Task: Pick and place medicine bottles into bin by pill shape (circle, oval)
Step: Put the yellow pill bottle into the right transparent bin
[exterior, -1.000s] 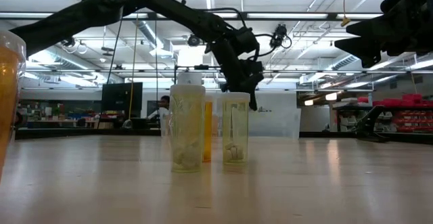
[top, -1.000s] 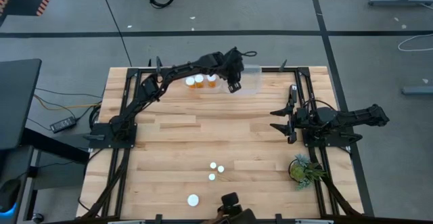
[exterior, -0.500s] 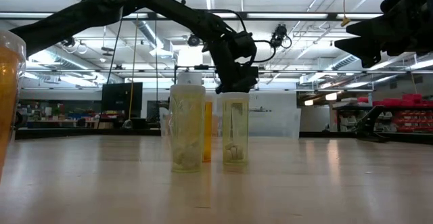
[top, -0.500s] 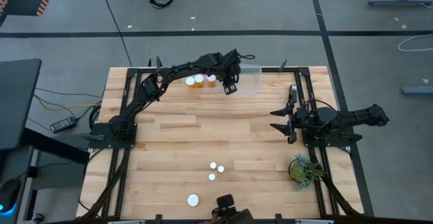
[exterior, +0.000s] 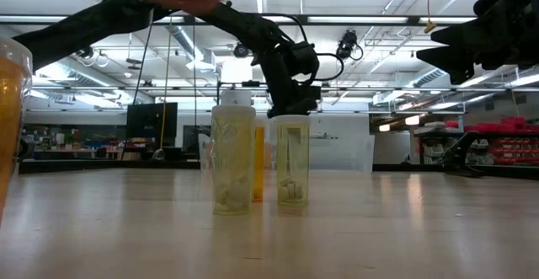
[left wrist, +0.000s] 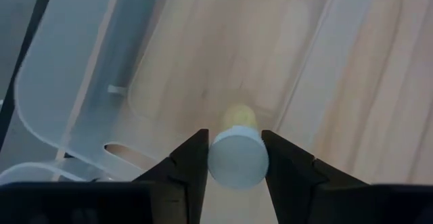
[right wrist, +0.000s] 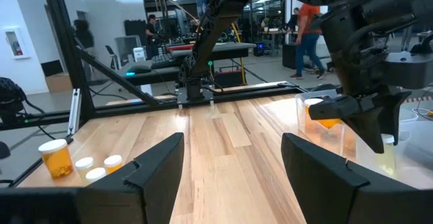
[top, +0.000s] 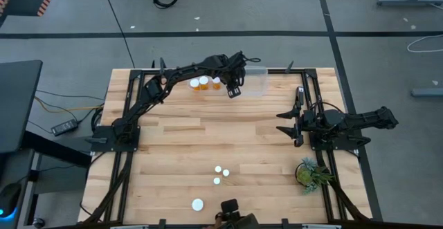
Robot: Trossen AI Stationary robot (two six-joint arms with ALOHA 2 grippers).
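My left gripper [top: 233, 90] reaches to the table's far edge and hangs above a clear bin [top: 255, 82], shut on a medicine bottle [left wrist: 237, 158] with a white cap and a pale yellow body. The wrist view shows the bin's floor [left wrist: 223, 55] right below that bottle. Three orange bottles [top: 201, 84] stand just left of the bin. Several white-capped bottles [top: 220, 174] stand upright near the front edge and loom large in the low view [exterior: 233, 157]. At the table's right side my right gripper [top: 282, 122] waits, open and holding nothing. My left gripper pinches the bottle at its white cap [left wrist: 215, 162], one finger on each side of the cap. The fingers slant steeply down from above and run along the bottle. The bottle hangs cap toward the wrist and body pointing down, lifted clear over the bin.
A small green plant [top: 309, 173] stands at the near right. Black frame rails [top: 304, 97] run along the table's sides. A wide stretch of bare wood [top: 208, 135] lies between the bin and the near bottles. A second clear rim [left wrist: 20, 173] adjoins the bin.
My left gripper has tipped steeper downward above the clear bin, its fingertips swinging a little toward the table's left, and the bottle has stayed pinched between the fingers. My right arm has kept still.
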